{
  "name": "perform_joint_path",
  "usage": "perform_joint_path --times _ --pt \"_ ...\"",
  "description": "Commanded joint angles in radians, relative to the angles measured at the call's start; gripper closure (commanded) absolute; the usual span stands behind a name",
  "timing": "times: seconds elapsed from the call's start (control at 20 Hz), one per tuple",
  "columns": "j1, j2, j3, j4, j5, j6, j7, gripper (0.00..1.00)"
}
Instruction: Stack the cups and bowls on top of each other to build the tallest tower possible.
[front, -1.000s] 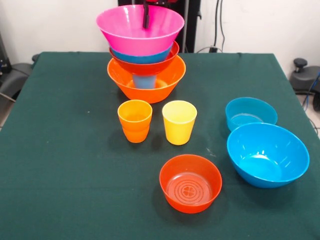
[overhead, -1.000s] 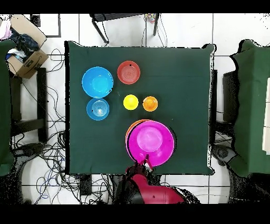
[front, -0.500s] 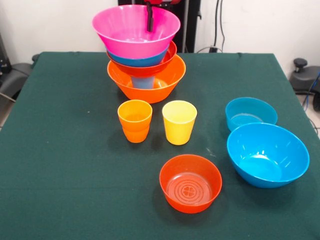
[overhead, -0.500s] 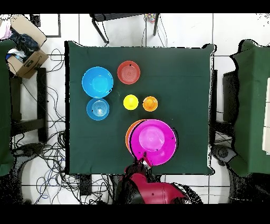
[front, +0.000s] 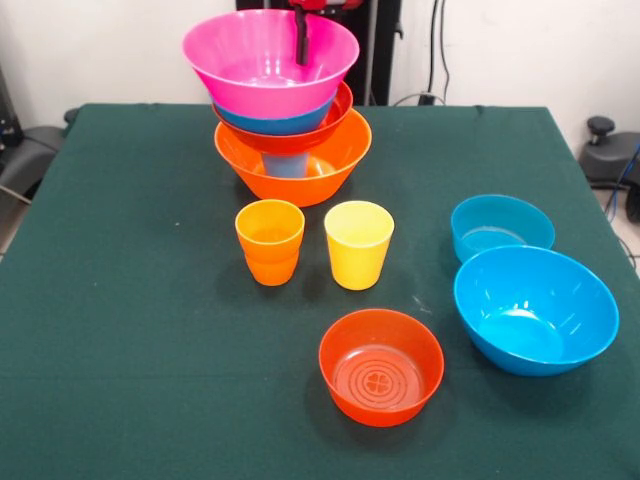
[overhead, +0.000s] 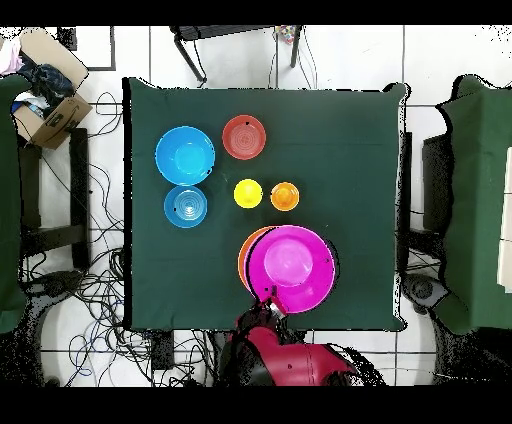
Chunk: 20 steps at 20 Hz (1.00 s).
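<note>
We saw the tower (front: 288, 120) at the upper middle of the front view, on the green tabletop (front: 130, 330). Its base was the big orange bowl (front: 300, 172), and inside that stood a blue cup (front: 287, 164), showing above the bowl's near rim. Above it came a red-orange bowl (front: 300, 134), then a blue bowl (front: 270, 122), of which only a band showed, and on top the big pink bowl (front: 262, 62), sitting off centre toward the left of the frame and slightly tilted.

The pincer (front: 300, 38) came down from the top edge, a dark finger (front: 300, 40) reaching inside the pink bowl at its far rim. It appeared to be gripping that rim, though the outer finger was hidden behind the bowl wall. In the overhead view the pink bowl (overhead: 290, 268) covered most of the orange one (overhead: 243, 262), and the red arm (overhead: 285, 365) met its lower left rim.

Just below the tower in the front view stood the orange cup (front: 270, 241) and the yellow cup (front: 358, 243), side by side, upright and apart. Lower still, near the bottom centre, sat a second red-orange bowl (front: 381, 366), open side up. At the right were the small shallow blue bowl (front: 501, 228) and, just in front of it, a larger blue bowl (front: 535, 308); we could not tell whether the two touched.
</note>
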Motion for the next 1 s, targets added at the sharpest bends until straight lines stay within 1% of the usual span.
perform_joint_path --times 0.05,0.25,0.45,0.65,1.0 --pt "0.000 0.047 0.095 -0.063 -0.041 0.136 0.103 0.00" --pt "-0.018 0.027 0.108 -0.053 -0.040 0.156 0.101 0.00" --pt "-0.035 -0.009 0.125 -0.037 -0.032 0.192 0.097 0.00" --pt "-0.035 -0.041 0.135 -0.027 -0.020 0.223 0.094 0.00" --pt "-0.033 -0.056 0.135 -0.025 -0.023 0.243 0.100 0.00"
